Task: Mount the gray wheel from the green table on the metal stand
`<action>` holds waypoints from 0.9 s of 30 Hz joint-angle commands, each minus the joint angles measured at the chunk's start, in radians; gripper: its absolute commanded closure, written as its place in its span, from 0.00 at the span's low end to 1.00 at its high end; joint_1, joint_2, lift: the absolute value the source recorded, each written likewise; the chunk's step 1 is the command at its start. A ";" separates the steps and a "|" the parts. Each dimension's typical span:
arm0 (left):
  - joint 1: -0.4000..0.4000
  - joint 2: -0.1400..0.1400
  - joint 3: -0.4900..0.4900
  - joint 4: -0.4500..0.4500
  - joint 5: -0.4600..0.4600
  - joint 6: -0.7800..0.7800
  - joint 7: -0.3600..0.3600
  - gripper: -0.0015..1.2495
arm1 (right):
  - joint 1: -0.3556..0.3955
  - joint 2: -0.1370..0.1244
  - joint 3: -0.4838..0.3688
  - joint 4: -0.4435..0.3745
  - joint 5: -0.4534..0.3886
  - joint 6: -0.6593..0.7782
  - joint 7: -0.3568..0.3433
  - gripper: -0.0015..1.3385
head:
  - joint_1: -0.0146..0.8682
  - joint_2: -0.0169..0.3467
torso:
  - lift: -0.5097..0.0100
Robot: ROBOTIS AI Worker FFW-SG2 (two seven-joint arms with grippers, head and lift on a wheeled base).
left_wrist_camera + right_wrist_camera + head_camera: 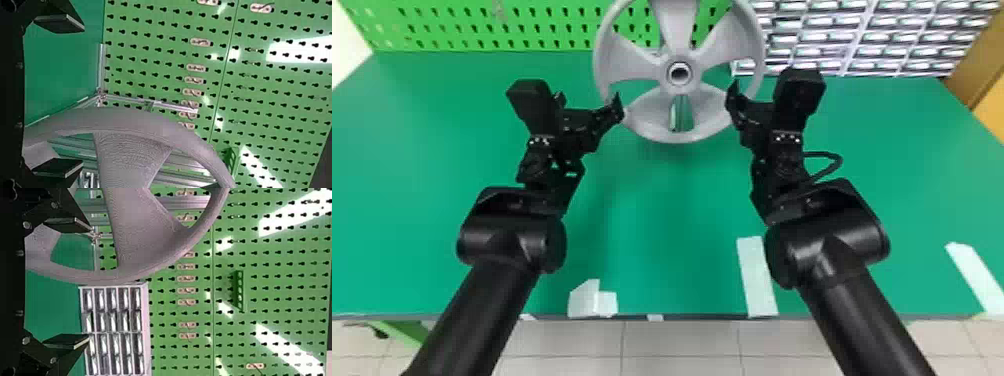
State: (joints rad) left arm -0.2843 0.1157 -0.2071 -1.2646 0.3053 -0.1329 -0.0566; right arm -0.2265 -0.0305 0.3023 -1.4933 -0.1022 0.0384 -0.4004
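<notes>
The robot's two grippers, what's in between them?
The gray wheel is there, between the left gripper and the right gripper. You can see it in the head view.

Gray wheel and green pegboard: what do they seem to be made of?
The gray wheel looks like matte molded plastic, its spokes finely textured without metallic glints, though painted metal is possible. The green pegboard looks like sheet metal with glossy paint: bright patches of light reflect off its evenly punched face; coated board can't be excluded.
</notes>
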 commanded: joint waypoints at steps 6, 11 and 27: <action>0.080 0.013 0.054 -0.111 -0.022 0.039 -0.014 0.07 | 0.036 -0.017 -0.003 -0.039 0.006 -0.005 0.002 0.22 | 1.00 0.19 | 0.79; 0.116 0.021 0.081 -0.159 -0.025 0.056 -0.015 0.07 | 0.049 -0.023 -0.006 -0.042 0.010 -0.025 0.034 0.22 | 1.00 0.19 | 0.79; 0.198 0.025 0.144 -0.262 -0.043 0.096 -0.019 0.09 | 0.069 -0.023 -0.051 -0.033 0.036 -0.055 0.170 0.22 | 1.00 0.19 | 0.79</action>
State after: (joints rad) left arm -0.1036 0.1399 -0.0787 -1.4996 0.2677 -0.0526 -0.0740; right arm -0.1618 -0.0537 0.2605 -1.5348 -0.0706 -0.0124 -0.2469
